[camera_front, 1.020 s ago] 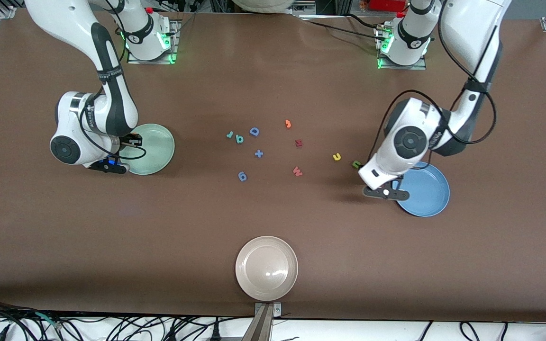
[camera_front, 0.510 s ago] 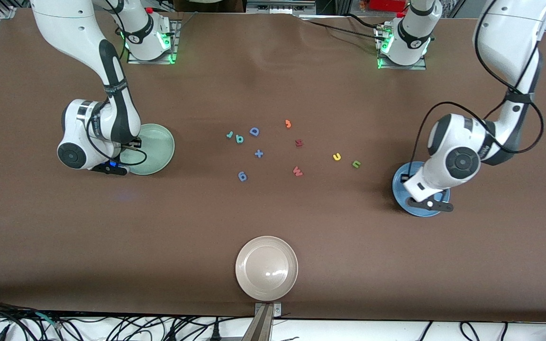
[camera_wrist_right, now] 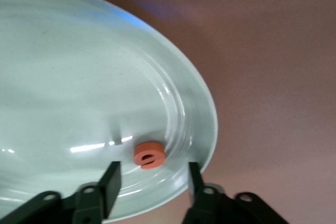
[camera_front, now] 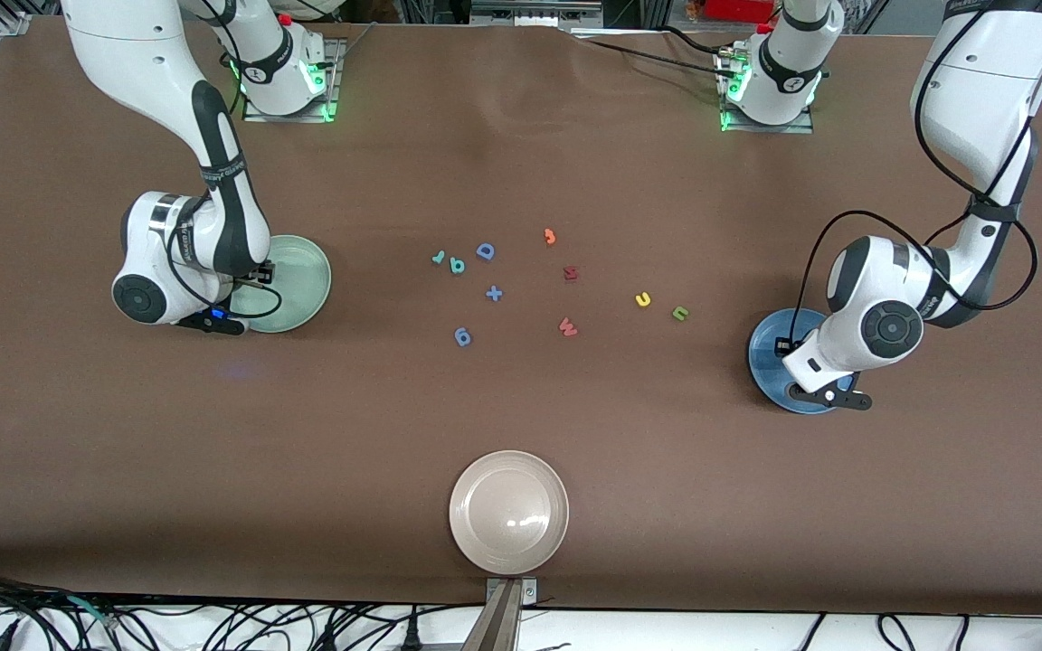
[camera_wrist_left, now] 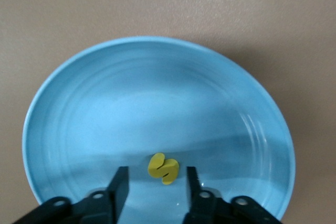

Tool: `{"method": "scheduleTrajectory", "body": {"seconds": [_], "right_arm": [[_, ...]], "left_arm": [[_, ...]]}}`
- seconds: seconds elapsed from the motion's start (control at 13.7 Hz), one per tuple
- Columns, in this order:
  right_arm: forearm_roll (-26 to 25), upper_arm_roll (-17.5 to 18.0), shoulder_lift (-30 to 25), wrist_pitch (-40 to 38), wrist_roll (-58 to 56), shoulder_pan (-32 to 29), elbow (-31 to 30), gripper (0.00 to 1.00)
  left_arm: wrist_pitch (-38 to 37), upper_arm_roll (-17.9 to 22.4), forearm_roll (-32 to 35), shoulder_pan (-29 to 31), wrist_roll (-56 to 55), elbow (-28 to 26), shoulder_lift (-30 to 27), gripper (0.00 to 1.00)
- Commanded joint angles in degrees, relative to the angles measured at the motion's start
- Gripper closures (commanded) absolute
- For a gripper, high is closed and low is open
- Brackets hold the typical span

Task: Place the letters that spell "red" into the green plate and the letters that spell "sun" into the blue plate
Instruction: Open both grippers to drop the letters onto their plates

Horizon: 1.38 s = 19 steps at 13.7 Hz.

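1. Our left gripper (camera_wrist_left: pixel 154 184) hangs low over the blue plate (camera_front: pixel 767 336), its fingers parted with the yellow "s" (camera_wrist_left: pixel 163 168) lying loose between them on the plate floor. We judge the letter has been let go: nothing pinches it.

2. Our right gripper (camera_wrist_right: pixel 151 182) sits over the edge of the green plate (camera_front: pixel 306 271), fingers likewise spread. The orange "e" (camera_wrist_right: pixel 148 155) rests flat on the plate's inner slope near the rim, free of both fingers.

3. So each plate holds one letter of its word, which is why both arms are out at the table's ends.

4. The rest wait mid-table: the teal "r" (camera_front: pixel 438 258) and teal-green "d" (camera_front: pixel 457 266) side by side, beside the blue capital "D" (camera_front: pixel 485 251), which we leave alone.

5. The yellow "u" (camera_front: pixel 642 299) and green "n" (camera_front: pixel 680 313) lie toward the left arm's end, near each other, handy for that arm.
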Motion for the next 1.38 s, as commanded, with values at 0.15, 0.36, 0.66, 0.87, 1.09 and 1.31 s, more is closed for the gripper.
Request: {"method": "scheduleTrajectory", "body": {"seconds": [0.15,0.36,0.66,0.87,1.09,1.31], "right_arm": [[1.4,0.1,-1.4,-5.2,0.1,0.2,3.8,0.14],[1.5,0.5,-1.7,-13.4,5.4,0.5,10.1,0.14],[6.7,4.4,-4.6,-15.2,15.1,1.6,11.3,0.14],[8.2,6.9,-5.7,-14.0,25.2,5.0,11.6,0.01],[11.8,8.4,-5.2,-11.3,33.7,9.3,12.6,0.01],[11.9,8.4,-3.9,-6.1,40.9,15.1,12.5,0.01]], "left_arm": [[-3.6,-1.0,1.0,-0.2,0.0,0.4,-5.2,0.0],[-7.6,-4.2,0.9,-0.3,-0.8,2.9,-6.8,0.0],[-12.6,-5.9,-1.3,-0.4,-1.1,6.2,-6.7,0.0],[-12.6,-5.9,-1.1,-0.7,-1.1,6.3,-6.7,0.0],[-12.6,-6.0,-1.1,-1.4,-1.1,6.4,-6.7,0.0],[-12.5,-5.9,-0.7,-4.0,-2.1,6.4,-6.2,0.0]]}}
